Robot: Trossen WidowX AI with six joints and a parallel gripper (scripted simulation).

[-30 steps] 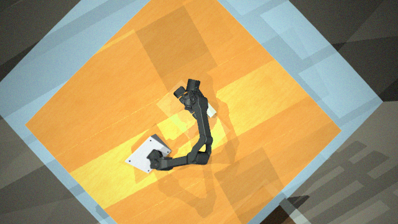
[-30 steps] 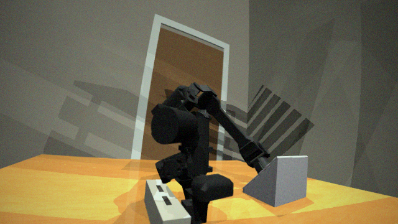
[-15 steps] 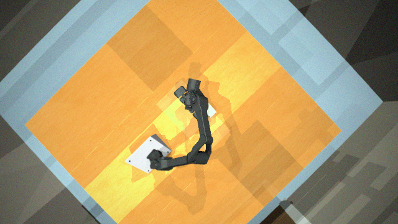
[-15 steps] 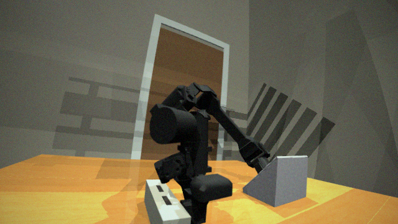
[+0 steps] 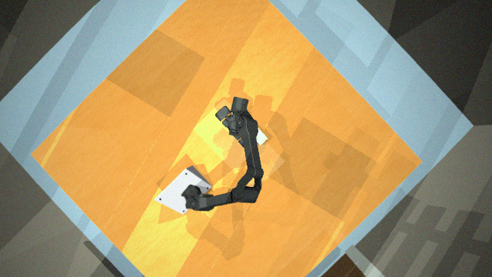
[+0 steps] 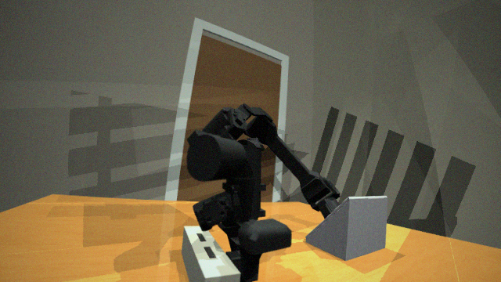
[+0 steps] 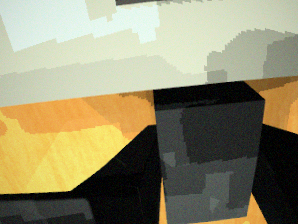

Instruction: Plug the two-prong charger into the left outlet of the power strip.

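The charger is a dark block in the wrist view. My gripper is shut on it, with a black finger on each side. The charger's front end meets the lower edge of the pale power strip in the wrist view. No prongs show now, and I cannot tell whether they are in an outlet. Part of a dark opening in the strip shows at the top edge of the wrist view. The exterior view shows two dark openings on the strip. The arm hides much of the strip in the top view, and the charger is not discernible there.
The arm arches from a wedge-shaped grey stand to the strip. The stand is on the orange table, well apart from the strip. Shadows cross the table and strip.
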